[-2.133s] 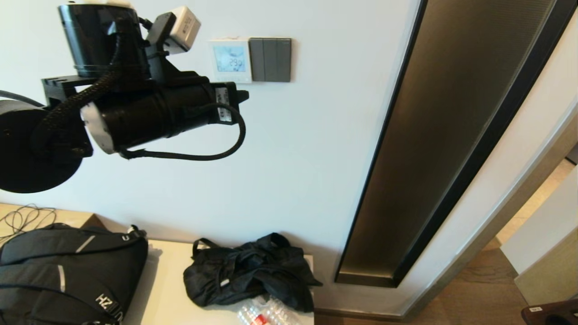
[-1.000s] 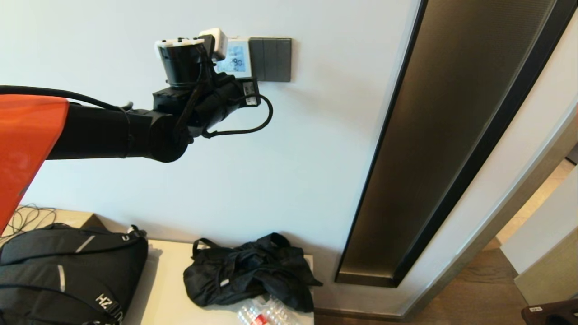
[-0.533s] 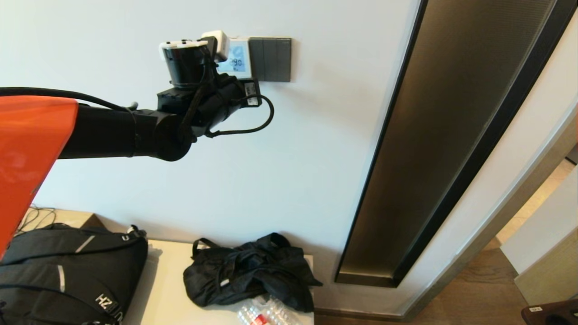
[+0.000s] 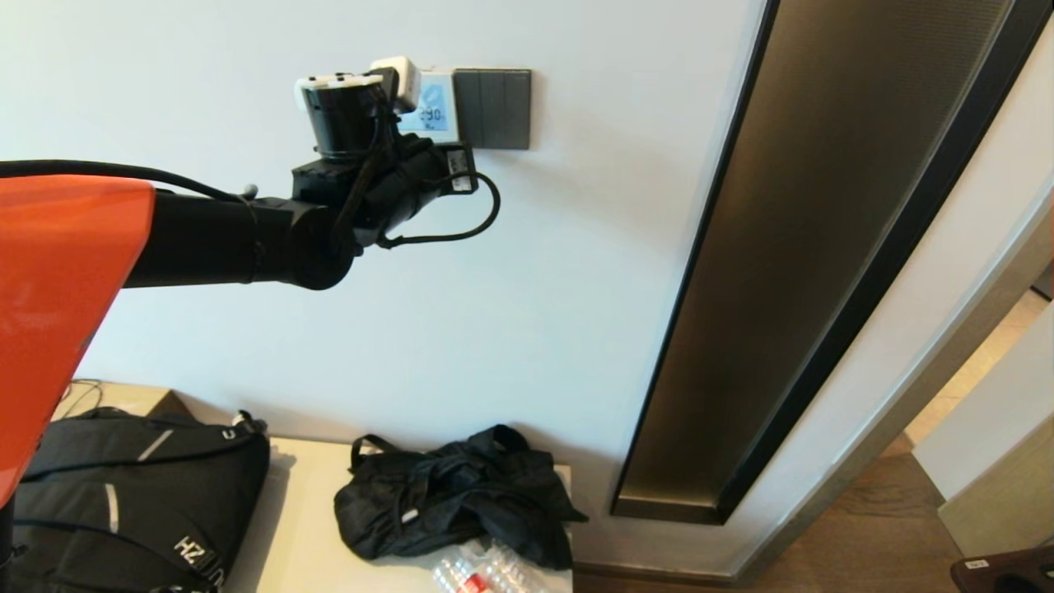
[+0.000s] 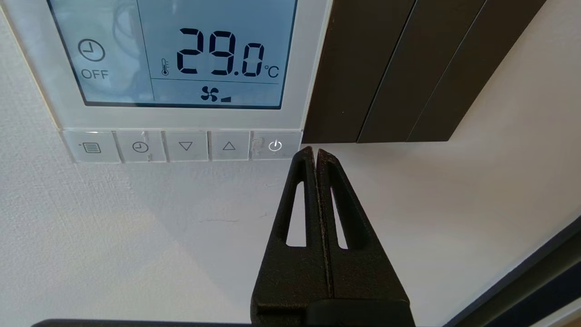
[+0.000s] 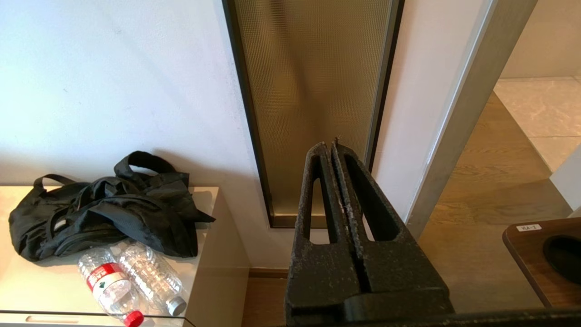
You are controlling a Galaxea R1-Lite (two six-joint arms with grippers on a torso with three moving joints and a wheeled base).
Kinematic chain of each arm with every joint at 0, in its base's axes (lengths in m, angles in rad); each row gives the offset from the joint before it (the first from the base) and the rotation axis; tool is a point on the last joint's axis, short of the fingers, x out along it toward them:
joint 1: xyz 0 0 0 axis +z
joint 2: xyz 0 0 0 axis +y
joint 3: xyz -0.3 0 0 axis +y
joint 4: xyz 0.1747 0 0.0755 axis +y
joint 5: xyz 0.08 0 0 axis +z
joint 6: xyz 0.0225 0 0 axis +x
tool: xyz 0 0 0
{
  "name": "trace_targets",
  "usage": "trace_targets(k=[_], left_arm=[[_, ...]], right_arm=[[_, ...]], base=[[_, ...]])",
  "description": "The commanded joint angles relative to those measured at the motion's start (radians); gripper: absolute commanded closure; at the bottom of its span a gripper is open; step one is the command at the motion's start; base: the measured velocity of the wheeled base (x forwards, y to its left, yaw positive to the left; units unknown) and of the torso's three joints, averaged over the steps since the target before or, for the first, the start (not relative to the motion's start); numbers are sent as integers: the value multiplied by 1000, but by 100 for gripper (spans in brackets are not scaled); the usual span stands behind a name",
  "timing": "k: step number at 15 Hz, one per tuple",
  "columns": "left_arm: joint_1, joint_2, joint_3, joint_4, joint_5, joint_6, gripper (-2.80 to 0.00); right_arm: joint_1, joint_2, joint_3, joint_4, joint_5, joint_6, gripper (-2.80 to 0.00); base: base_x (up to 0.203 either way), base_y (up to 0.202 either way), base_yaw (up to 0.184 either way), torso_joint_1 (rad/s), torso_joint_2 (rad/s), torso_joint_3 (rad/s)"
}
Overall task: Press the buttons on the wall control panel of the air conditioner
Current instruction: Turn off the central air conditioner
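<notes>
The white air conditioner control panel (image 4: 435,105) hangs high on the wall; my left arm covers its left part in the head view. In the left wrist view its screen (image 5: 181,54) reads 29.0 °C and OFF, above a row of buttons: menu, clock, down (image 5: 185,146), up (image 5: 229,146) and power (image 5: 275,146). My left gripper (image 5: 314,151) is shut and empty, its tips just below and beside the power button, at the panel's lower corner. My right gripper (image 6: 330,146) is shut and empty, parked low and out of the head view.
A dark grey triple light switch (image 4: 494,109) adjoins the panel. A tall bronze glass strip (image 4: 790,247) runs down the wall. Below, a cabinet (image 4: 300,527) bears a black backpack (image 4: 115,502), a crumpled black bag (image 4: 453,494) and plastic bottles (image 6: 127,277).
My left arm reached out from near the camera to the panel, then crept slightly right over the last second. The display stays at 29.0.
</notes>
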Motion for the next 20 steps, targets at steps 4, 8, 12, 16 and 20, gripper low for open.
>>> trace_targets(k=[4,8,12,16,20], left_arm=[[20,9,-3,-4,-1,-1,0],[41,8,6,-7,-1,-3,0],[40,-20,26,-11,-1,-3,0],[39,-91,129,-46,-1,-3,0],[39,-260,340,-122,0,-1,0]], right_arm=[[0,2,0,0,-1,-1,0],[0,0,1,0,1,-1,0],[0,2,0,0,1,-1,0],[0,2,0,0,1,-1,0],[0,2,0,0,1,-1,0]], base=[[0,0,0,0,0,0],[0,0,0,0,0,0],[0,0,0,0,0,0],[0,0,0,0,0,0],[0,0,0,0,0,0]])
